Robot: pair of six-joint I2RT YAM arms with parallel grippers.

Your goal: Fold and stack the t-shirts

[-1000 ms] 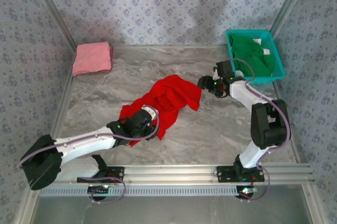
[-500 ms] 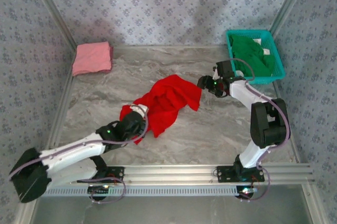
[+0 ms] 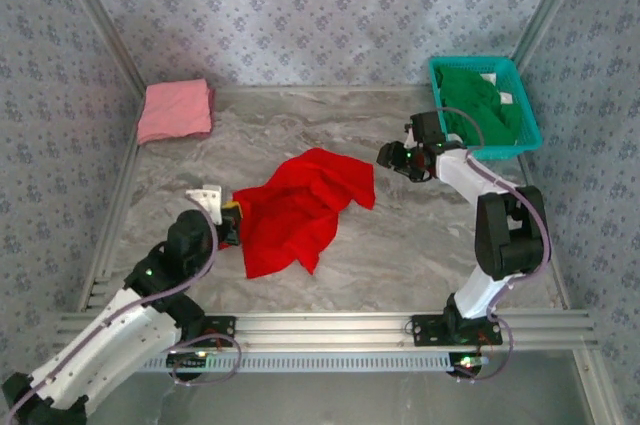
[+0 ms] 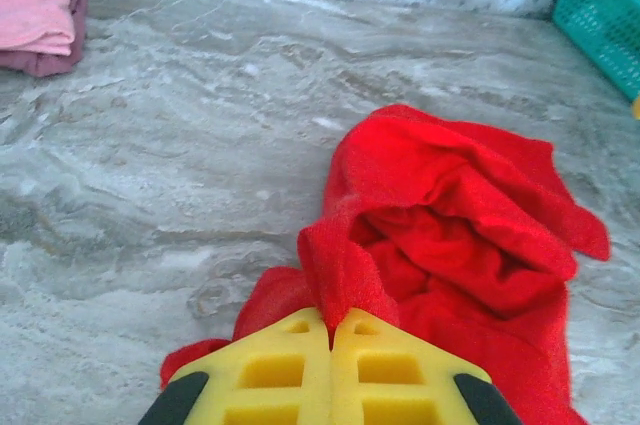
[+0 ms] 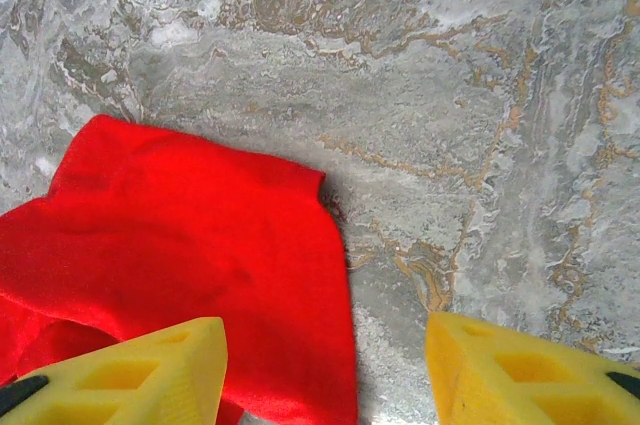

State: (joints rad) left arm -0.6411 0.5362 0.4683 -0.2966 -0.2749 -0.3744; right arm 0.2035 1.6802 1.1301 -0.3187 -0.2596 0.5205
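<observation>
Red t-shirt (image 3: 295, 210): bright red and crumpled. It lies in a loose heap on the marbled grey bench (image 3: 400, 245), between the two grippers. Its near-left edge is drawn up into a raised fold at the left gripper. The far-right corner lies flat under the right gripper.

Left gripper (image 4: 331, 323): yellow fingers pressed together, pinching the raised fold of the red t-shirt. The rest of the cloth spreads out ahead of it and to its right.

Right gripper (image 5: 325, 345): yellow fingers partly open and holding nothing. It sits above the corner of the red t-shirt; the cloth edge shows beside its left finger and bare bench beside its right.

Pink t-shirt (image 3: 175, 110): pale pink and folded. It rests in the far corner of the bench, well beyond and to the left of the left gripper, and well apart from the red t-shirt.

Green t-shirt (image 3: 480, 100): dark green and bunched inside the basket.

Basket (image 3: 470, 60): teal plastic mesh, just behind and to the right of the right gripper, at the far corner of the bench.
</observation>
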